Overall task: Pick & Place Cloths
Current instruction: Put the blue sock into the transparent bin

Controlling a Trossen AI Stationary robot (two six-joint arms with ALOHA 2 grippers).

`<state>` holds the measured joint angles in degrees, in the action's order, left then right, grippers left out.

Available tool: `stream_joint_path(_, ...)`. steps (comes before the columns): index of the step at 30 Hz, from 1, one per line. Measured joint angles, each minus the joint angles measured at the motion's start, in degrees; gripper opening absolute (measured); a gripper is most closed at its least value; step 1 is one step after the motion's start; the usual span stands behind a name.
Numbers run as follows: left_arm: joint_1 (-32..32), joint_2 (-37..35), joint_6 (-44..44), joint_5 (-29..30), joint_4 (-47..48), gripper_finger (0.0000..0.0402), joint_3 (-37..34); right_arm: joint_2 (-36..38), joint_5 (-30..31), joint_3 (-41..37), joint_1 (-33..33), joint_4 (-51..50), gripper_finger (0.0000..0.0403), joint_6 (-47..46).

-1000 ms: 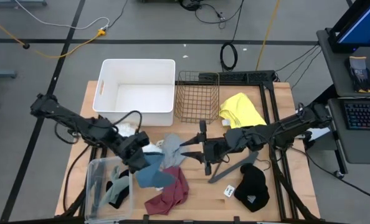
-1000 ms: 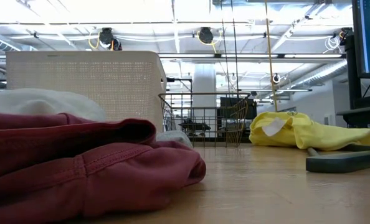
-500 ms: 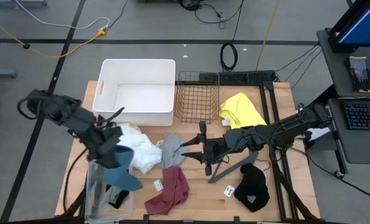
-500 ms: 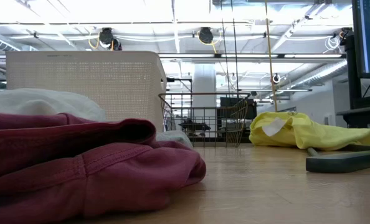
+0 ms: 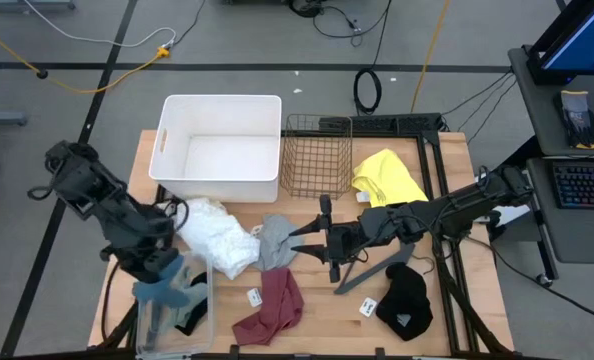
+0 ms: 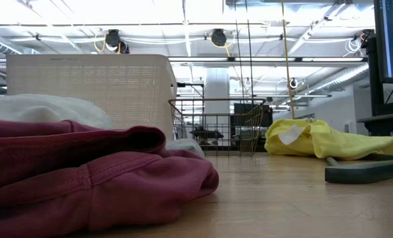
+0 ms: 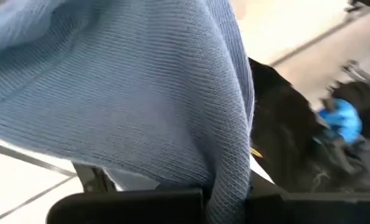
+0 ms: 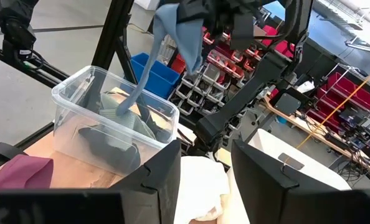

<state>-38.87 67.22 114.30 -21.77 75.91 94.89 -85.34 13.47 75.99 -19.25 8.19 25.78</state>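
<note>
My left gripper (image 5: pixel 160 272) is shut on the teal-blue cloth (image 5: pixel 167 290) above the clear plastic bin (image 5: pixel 199 300) at the table's near left corner. The right wrist view shows that gripper (image 8: pixel 205 14), with the cloth (image 8: pixel 172 37) hanging from it. My right gripper (image 5: pixel 303 240) hovers open at mid-table, next to the grey cloth (image 5: pixel 273 243). The white cloth (image 5: pixel 217 236), maroon cloth (image 5: pixel 273 306), black cloth (image 5: pixel 407 302) and yellow cloth (image 5: pixel 387 176) lie crumpled on the table. My left gripper pinches a bunched fold (image 7: pixel 225 180) of the teal-blue cloth between its two fingers, coming from above. The cloth is lifted clear of the table and hangs slack below the fingers. Its lower end (image 8: pixel 128 107) reaches down inside the clear bin.
A white bin (image 5: pixel 222 150) and a wire basket (image 5: pixel 317 155) stand at the far side. A dark grey hanger (image 5: pixel 369 272) lies under the right arm. The clear bin (image 8: pixel 79 99) holds dark and grey cloths. Two small tags lie on the near table.
My left gripper, shut on the teal-blue cloth, has swung from mid-table beside the grey cloth toward the left edge, then toward the near edge, over the clear bin. The cloth has been lifted clear of the pile and now hangs into the bin.
</note>
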Motion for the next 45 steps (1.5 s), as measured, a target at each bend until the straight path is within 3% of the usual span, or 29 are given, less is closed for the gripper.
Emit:
stream_joint_path(17, -6.7, 12.9, -10.8, 1.0, 12.5, 0.0, 0.0, 0.0, 0.0, 0.0, 0.0, 0.1, 0.0137, -1.1)
stream_joint_path(37, -14.5, 24.9, -12.0, 14.5, 12.4, 0.0, -0.2, 0.0, 0.0, 0.0, 0.0, 0.1, 0.0137, -1.5)
stream_joint_path(45, -18.7, 27.4, -11.8, 13.5, 12.2, 0.0, -5.3, 0.0, 0.0, 0.0, 0.0, 0.1, 0.0137, -1.5)
